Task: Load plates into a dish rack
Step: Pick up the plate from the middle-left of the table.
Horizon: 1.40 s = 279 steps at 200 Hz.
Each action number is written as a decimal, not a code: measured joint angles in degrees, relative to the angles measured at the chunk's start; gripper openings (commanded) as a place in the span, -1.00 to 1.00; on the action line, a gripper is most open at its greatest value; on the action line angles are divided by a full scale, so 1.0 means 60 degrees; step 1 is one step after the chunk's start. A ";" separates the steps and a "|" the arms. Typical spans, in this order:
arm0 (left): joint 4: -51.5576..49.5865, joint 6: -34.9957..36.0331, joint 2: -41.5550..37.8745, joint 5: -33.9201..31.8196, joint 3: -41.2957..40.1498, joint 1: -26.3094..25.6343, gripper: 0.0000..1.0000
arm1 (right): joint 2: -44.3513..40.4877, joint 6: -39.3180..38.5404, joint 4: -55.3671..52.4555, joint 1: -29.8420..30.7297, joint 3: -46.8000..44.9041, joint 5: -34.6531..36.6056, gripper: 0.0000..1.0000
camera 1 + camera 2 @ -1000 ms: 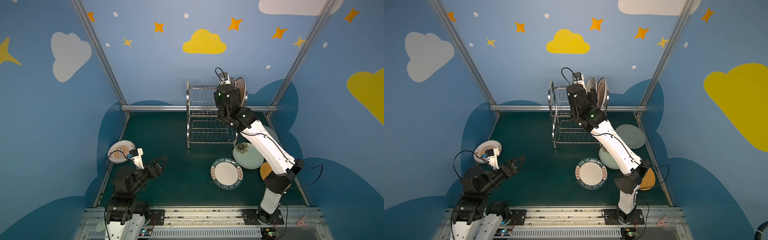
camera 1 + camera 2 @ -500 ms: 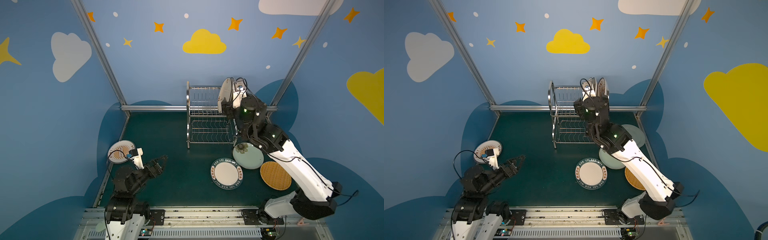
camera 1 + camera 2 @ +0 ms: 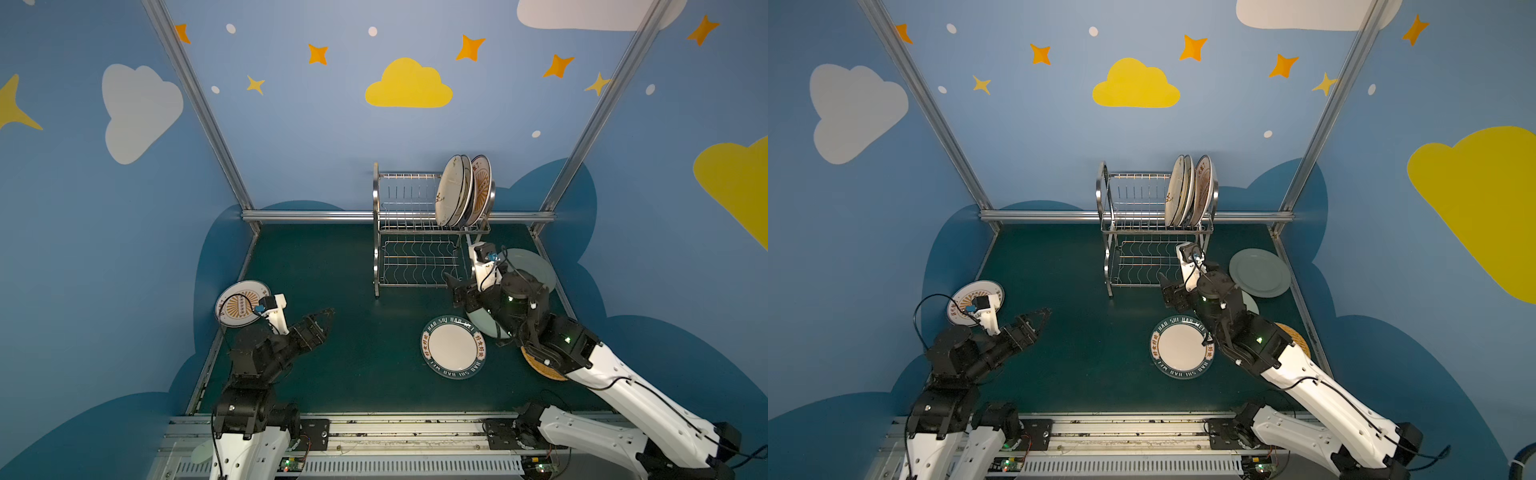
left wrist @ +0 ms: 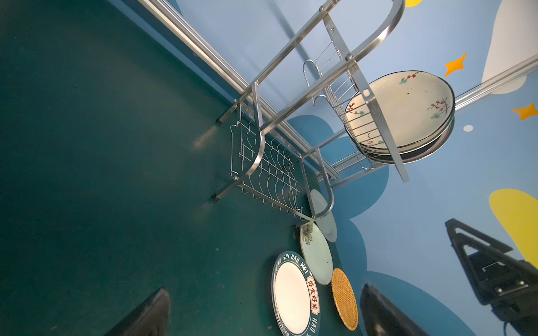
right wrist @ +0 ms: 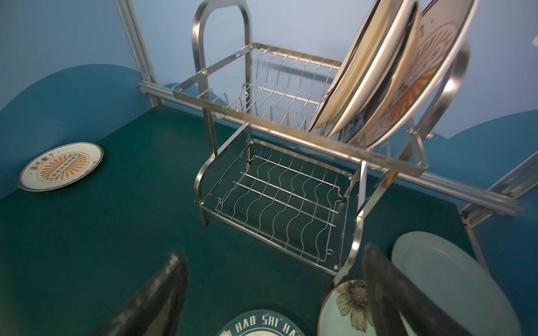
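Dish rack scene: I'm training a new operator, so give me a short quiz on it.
1. Which tier of the rack holds plates? A upper, B lower, C both.
2. True or false: the right end effector grips a plate.
3. How many plates lie flat on the table?

Key: 1 A. 2 False, it is open and holds nothing. 3 Five.

rack: gleaming as polished steel wire and tube
plates: shining with a smooth, glossy glaze
woven plate: showing a rough, basket-like surface
table: looking matt, faintly scuffed
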 measured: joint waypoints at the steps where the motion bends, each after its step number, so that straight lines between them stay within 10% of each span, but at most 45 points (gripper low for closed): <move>1: 0.0000 -0.0004 0.0015 -0.0007 0.0000 0.0000 1.00 | -0.0022 0.0022 0.0044 0.0000 -0.0080 -0.0044 0.83; 98: 0.0586 -0.2280 0.2856 -0.1902 -0.1035 0.0200 1.00 | 0.0171 0.0882 0.3096 0.0000 -0.4521 -0.1807 0.83; 164: 0.3206 -0.4717 0.6506 -0.2197 -0.1195 0.3614 1.00 | 0.1457 0.1789 0.3151 0.0000 -0.4284 -0.1767 0.83; 279: 0.6127 -0.5064 0.9741 -0.1985 -0.0976 0.6961 0.51 | 0.1927 0.2022 0.3322 0.0000 -0.3963 -0.3464 0.83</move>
